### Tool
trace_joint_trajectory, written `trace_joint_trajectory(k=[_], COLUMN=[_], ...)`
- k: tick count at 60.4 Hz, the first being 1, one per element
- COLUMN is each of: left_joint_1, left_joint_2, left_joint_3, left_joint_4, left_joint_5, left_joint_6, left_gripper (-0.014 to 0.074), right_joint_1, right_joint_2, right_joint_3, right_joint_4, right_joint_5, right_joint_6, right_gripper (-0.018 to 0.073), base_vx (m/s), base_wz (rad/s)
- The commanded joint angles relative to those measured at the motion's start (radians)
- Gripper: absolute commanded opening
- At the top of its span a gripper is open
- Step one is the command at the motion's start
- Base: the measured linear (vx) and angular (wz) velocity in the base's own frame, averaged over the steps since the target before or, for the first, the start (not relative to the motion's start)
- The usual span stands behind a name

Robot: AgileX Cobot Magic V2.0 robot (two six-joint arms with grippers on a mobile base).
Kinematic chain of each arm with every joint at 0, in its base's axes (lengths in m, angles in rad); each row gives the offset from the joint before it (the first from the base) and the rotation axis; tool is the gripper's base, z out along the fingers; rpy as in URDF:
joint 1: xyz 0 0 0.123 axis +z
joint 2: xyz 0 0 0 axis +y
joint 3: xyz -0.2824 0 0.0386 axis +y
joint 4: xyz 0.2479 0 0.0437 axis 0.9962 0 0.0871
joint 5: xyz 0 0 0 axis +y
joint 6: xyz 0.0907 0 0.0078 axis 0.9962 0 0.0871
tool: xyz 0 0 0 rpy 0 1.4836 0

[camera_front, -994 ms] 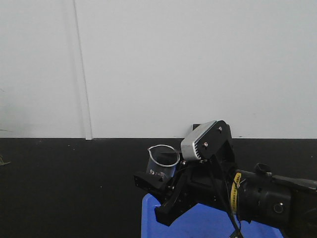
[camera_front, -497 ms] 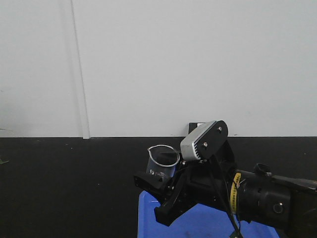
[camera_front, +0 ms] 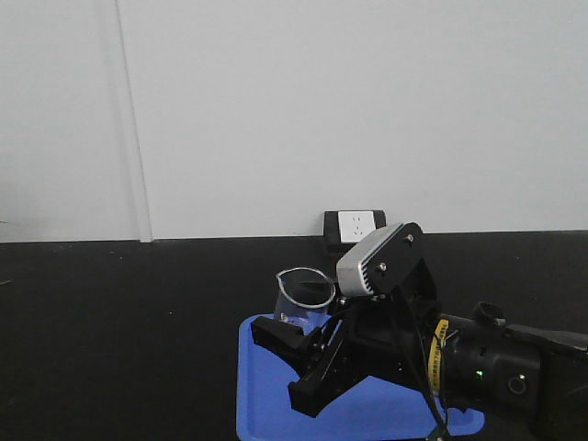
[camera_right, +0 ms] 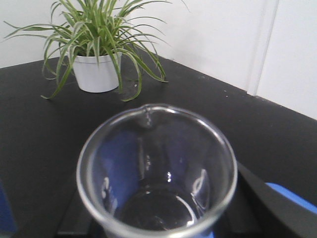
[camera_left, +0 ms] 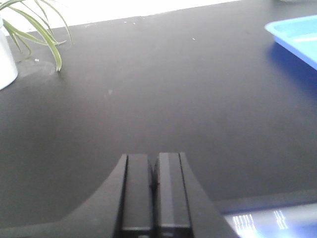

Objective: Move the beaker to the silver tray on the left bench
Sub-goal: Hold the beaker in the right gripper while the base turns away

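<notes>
The beaker [camera_front: 301, 296], small and clear with a spout, stands upright between the black fingers of my right gripper [camera_front: 296, 323], which is shut on it. It hangs high above the bench top, in front of the far left corner of a blue tray [camera_front: 266, 386] in the front view. In the right wrist view the beaker [camera_right: 156, 168] fills the foreground, empty, with a black finger [camera_right: 257, 198] beside it. My left gripper [camera_left: 153, 163] is shut on nothing, low over the black bench top [camera_left: 148, 89]. The silver tray is out of view.
A potted spider plant [camera_right: 99, 49] in a white pot stands on the black bench beyond the beaker; its pot [camera_left: 6, 59] sits at the left edge of the left wrist view. The blue tray's corner [camera_left: 297, 34] shows top right there. A wall socket [camera_front: 356, 227] sits behind.
The front view has swung left to right: the wall seam slid left, the socket came into view and more of the blue tray shows. The beaker stays held in the right gripper.
</notes>
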Motion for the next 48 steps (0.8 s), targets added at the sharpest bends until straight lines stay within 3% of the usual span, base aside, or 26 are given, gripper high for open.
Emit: trace_joint_trajectory(k=[1,48], left_joint_1=[-0.005,-0.005], left_joint_2=[-0.008,-0.008], left_joint_3=[0.020,0.020], left_joint_4=[-0.003,-0.003], left_joint_5=[-0.075,-0.075], left_joint_6=[-0.001,-0.001], left_gripper=[0.0001,0.0001], right_joint_1=[-0.001,-0.001], right_joint_2=[-0.033,-0.033], right_joint_3=[-0.035,-0.035], right_joint_4=[0.031,0.031], right_joint_5=[-0.037,-0.037], right_joint_6=[-0.003,-0.003], right_gripper=[-0.0014,-0.0014], base_vx=[-0.24,-0.31], base_wz=[-0.02,0.04])
